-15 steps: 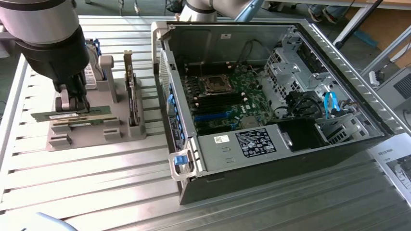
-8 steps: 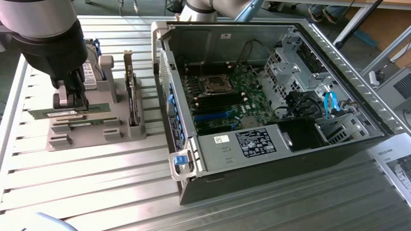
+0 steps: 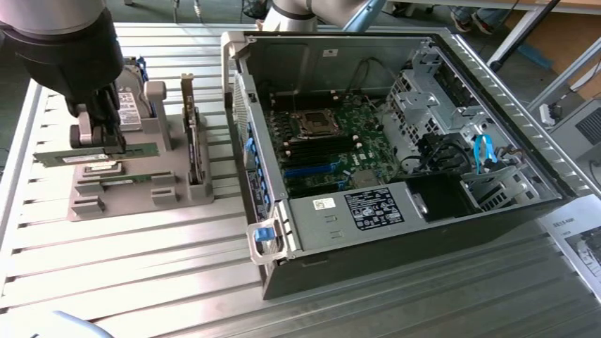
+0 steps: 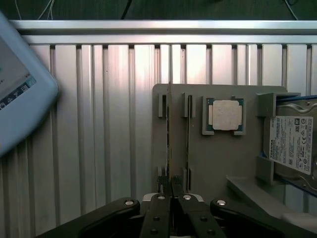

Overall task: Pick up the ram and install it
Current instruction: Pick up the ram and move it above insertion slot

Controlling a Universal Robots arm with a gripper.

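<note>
1. Tabletop [image 3: 141, 267] of ribbed aluminium carries a grey holder [image 3: 122, 205] on the exterior view's left and an open computer case [image 3: 488, 77] on its right.
2. The claw [image 3: 101, 144] hangs over the holder, its jaws drawn together and clamped on the ram [image 3: 136, 150], a thin green stick standing on its long edge.
3. In the wrist view the claw [image 4: 171, 191] pinches the ram [image 4: 168, 139] near its middle, and the stick runs away from it along the holder [image 4: 208, 163].
4. Whether the ram is clear of its slot or still seated in it, I cannot tell.
5. A second stick [image 4: 188, 134] of the same kind stands just beside the gripped one, parallel to it and untouched.
6. A square silver processor chip [image 4: 225, 115] lies flat in its own pocket of the holder, near the second stick.
7. A hard drive [image 4: 292, 144] with a white label sits at the holder's far side.
8. An expansion card [image 3: 193, 141] stands upright at the holder's edge nearest the case.
9. Inside the case the motherboard [image 3: 329, 151] lies exposed, well apart from the claw.
</note>
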